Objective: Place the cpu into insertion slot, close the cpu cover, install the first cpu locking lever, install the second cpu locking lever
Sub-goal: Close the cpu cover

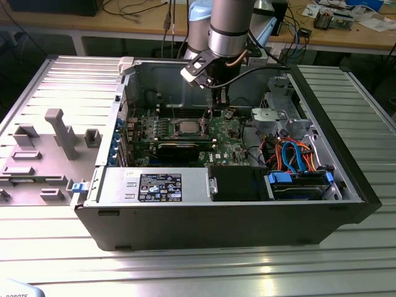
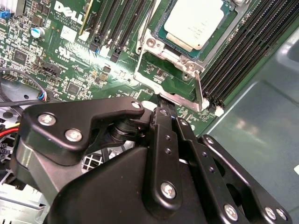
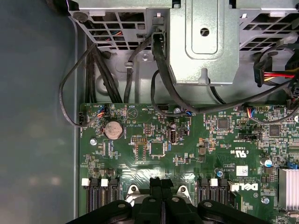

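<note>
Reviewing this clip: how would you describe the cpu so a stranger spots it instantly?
Look inside the open black computer case, at the green circuit board lying on its floor. Near the board's middle sits the cpu, a small flat square chip with a silvery-grey metal top. The long black memory slots flanking it are dark and narrow; the chip is pale and square.

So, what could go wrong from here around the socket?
The gripper, jaws together, sits at the edge of the socket, next to the cpu: a slip could scrape small parts on the board. The thin lever stands raised beside the memory slots; if it slips free it might spring back or catch them.
</note>
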